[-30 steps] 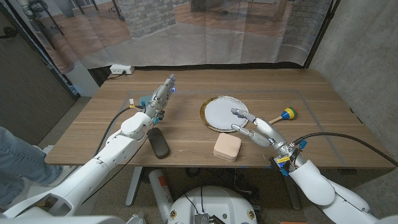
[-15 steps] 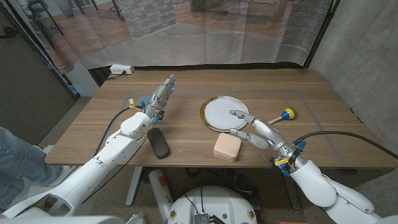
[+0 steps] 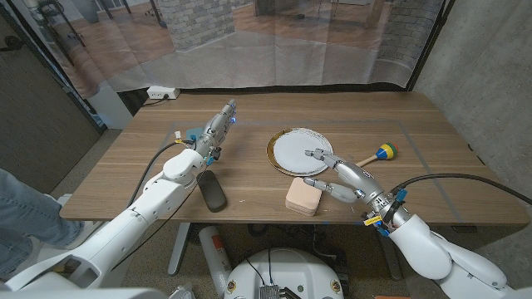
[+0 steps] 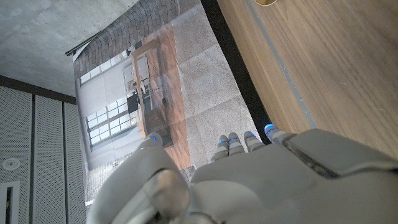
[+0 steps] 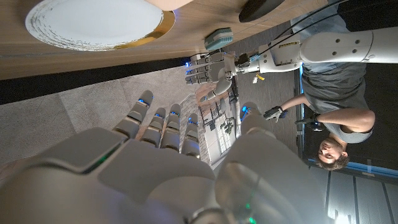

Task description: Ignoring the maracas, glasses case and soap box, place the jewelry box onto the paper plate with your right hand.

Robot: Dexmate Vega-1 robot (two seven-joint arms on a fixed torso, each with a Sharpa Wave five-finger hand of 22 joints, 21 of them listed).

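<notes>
Head view: right hand (image 3: 332,173) is hovering with its fingers spread wide and holding nothing, just beside the pale pink jewelry box (image 3: 303,197), which is lying on the wooden table (image 3: 125,166) on the hand's near-left side. Paper plate (image 3: 298,151), white with a gold rim, is lying just beyond the fingertips. Maraca (image 3: 378,154) is resting to the hand's right. Left hand (image 3: 218,126) is reaching out straight, fingers together, gripping nothing; dark glasses case (image 3: 213,190) is lying behind it, nearer the robot. No readable writing is showing on any object.
</notes>
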